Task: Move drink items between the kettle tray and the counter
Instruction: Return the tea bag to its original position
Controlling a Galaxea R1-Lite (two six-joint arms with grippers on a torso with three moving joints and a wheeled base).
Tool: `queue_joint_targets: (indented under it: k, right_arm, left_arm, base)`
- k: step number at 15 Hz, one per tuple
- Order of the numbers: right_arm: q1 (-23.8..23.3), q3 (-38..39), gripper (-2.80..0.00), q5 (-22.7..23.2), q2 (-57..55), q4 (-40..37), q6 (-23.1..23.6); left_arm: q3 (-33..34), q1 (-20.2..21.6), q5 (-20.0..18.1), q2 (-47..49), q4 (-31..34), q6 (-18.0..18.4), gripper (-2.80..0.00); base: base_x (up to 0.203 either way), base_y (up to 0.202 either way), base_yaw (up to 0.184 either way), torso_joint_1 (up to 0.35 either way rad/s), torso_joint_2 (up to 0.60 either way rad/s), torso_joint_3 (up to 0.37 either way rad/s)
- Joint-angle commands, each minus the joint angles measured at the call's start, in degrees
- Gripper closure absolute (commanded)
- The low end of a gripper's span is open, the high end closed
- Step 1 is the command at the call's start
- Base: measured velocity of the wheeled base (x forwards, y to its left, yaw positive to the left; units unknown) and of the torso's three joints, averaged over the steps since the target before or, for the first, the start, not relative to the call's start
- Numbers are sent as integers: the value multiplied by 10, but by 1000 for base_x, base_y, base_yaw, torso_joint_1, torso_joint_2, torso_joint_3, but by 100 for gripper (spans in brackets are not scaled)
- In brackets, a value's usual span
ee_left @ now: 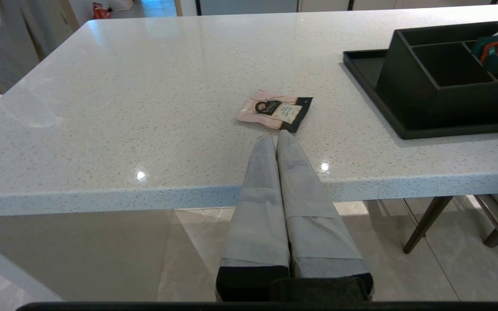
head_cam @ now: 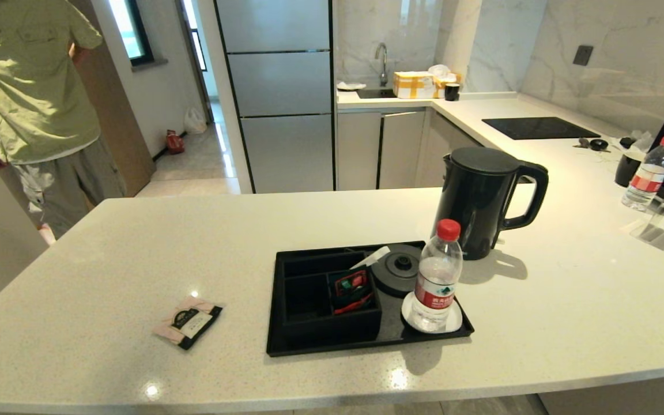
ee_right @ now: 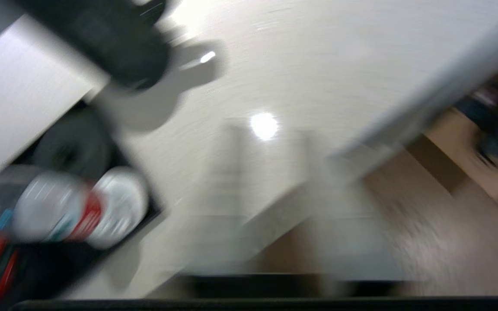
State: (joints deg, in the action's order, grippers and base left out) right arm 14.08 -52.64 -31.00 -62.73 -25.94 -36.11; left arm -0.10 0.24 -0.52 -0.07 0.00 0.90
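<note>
The matte-black kettle (head_cam: 482, 199) stands on the counter (head_cam: 136, 242), just behind the tray's right end and off its round base (head_cam: 399, 270). A red-capped water bottle (head_cam: 437, 276) stands upright on the white coaster at the front right of the black tray (head_cam: 286, 346). The pink-and-black sachet (head_cam: 188, 321) lies flat on the counter left of the tray. Neither gripper shows in the head view. My left gripper (ee_left: 276, 136) is shut and empty, its tips just short of the sachet (ee_left: 275, 110). My right gripper (ee_right: 270, 129) looks open over the counter's front edge, right of the bottle (ee_right: 54, 211).
Red-and-green packets (head_cam: 352, 288) fill one tray compartment. A second bottle (head_cam: 649, 173) and small dark items stand at the far right near a black hob (head_cam: 539, 128). A person (head_cam: 32, 104) stands beyond the counter's left end. Dark chair legs (ee_left: 426, 224) stand below the counter edge.
</note>
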Motion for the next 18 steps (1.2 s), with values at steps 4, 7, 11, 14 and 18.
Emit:
queue_joint_targets:
  k: [4, 7, 11, 14, 18]
  right_arm:
    - [-86, -35, 0, -37, 124, -173, -68]
    - [-178, -43, 0, -75, 198, -229, -54]
    - [-195, 16, 0, -87, 304, -238, -3]
    - [-196, 74, 0, -89, 358, -233, 22]
    - [-193, 118, 0, -85, 408, -223, 51]
  left_arm:
    - [0, 0, 0, 1, 0, 0, 0]
    - [0, 0, 0, 1, 0, 0, 0]
    - [0, 0, 0, 1, 0, 0, 0]
    - [0, 0, 0, 1, 0, 0, 0]
    - [0, 0, 0, 1, 0, 0, 0]
  base:
    - [0, 0, 0, 0, 0, 0]
    - [0, 0, 0, 0, 0, 0]
    - [0, 0, 0, 0, 0, 0]
    - [0, 0, 0, 0, 0, 0]
    - [0, 0, 0, 0, 0, 0]
